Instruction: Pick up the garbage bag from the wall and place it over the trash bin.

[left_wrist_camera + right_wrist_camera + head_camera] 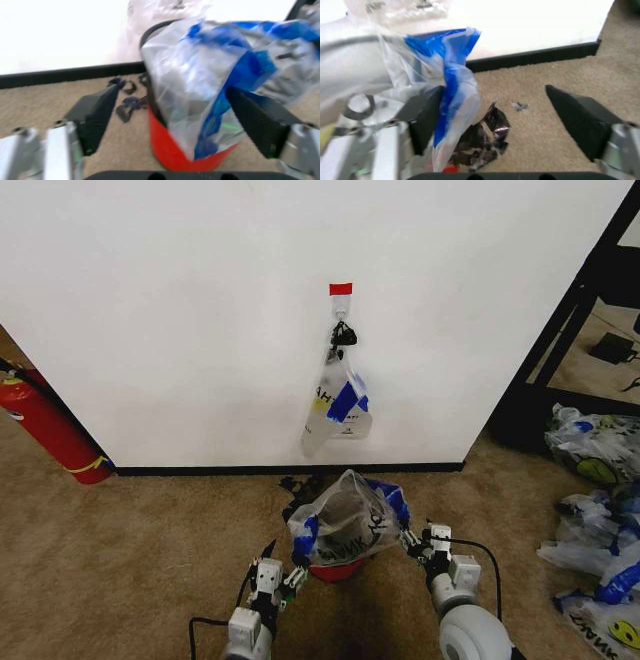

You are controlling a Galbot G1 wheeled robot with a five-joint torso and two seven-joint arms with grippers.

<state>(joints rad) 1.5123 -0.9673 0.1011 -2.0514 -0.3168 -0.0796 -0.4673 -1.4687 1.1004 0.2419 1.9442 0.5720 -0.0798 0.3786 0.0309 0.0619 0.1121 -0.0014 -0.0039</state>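
Observation:
A see-through garbage bag (345, 525) with black print and blue patches is draped over the red trash bin (335, 570) on the carpet in front of the wall (200, 310). A second like bag (338, 405) hangs from the white hook (341, 307) under a red tape strip. My left gripper (283, 565) is at the bin's left side and my right gripper (412, 542) at its right. In the left wrist view the left gripper (177, 120) is open around the bag (200, 75) and bin (175, 150). The right gripper (502, 120) is open, the bag's blue edge (452, 90) beside one finger.
A red fire extinguisher (50, 430) leans at the wall's left end. A heap of printed bags (600, 520) lies on the carpet at the right, before a black frame (570, 330). Black scraps (300, 485) lie behind the bin by the baseboard.

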